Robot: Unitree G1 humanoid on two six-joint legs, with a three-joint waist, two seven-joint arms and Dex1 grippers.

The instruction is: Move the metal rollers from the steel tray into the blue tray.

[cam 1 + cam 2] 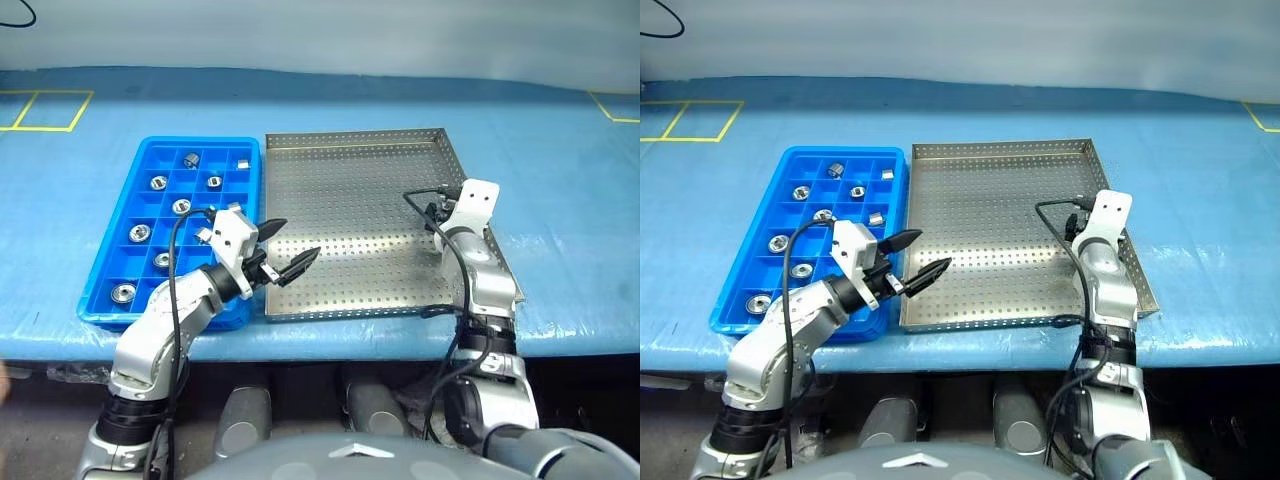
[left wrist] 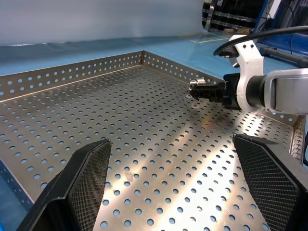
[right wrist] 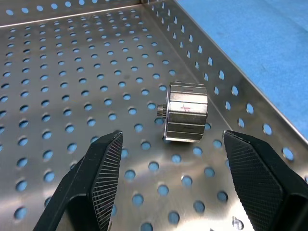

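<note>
On the perforated steel tray, a ribbed, seemingly faceted metal roller lies before the right claw's spread, cross-hatched black fingers.

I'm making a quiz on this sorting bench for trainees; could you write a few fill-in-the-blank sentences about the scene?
1. The last small shiny metal roller lies on the perforated silver steel tray, near its ____ rim.
2. The right gripper has its fingers ____ in front of that roller.
3. The bright blue plastic compartment tray sits to the steel tray's ____.
4. The left gripper holds ____.

Missing words: right; open; left; nothing
</note>
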